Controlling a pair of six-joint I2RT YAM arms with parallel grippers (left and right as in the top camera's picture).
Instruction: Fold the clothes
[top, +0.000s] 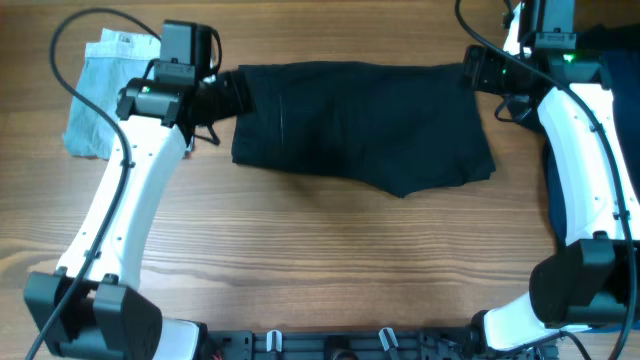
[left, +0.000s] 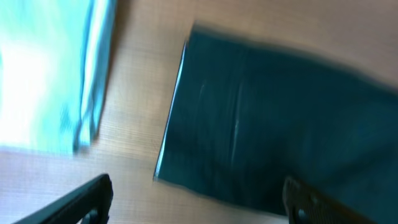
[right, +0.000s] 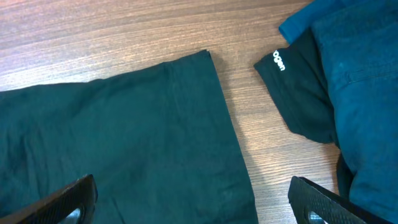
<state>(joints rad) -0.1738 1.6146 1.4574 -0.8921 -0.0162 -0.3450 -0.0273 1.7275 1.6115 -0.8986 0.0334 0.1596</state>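
Observation:
A black garment (top: 360, 125) lies folded flat across the back middle of the table. My left gripper (top: 238, 95) is open at its left edge; the left wrist view shows that edge (left: 261, 124) between the spread fingers (left: 199, 202). My right gripper (top: 480, 68) is open at the garment's upper right corner, and the right wrist view shows the cloth (right: 124, 143) under the open fingers (right: 193, 202). Neither gripper holds anything.
A folded light grey garment (top: 100, 90) lies at the back left and also shows in the left wrist view (left: 50, 74). A pile of dark blue clothes (top: 610, 60) sits at the right edge, seen close in the right wrist view (right: 342, 74). Bare wood lies in front.

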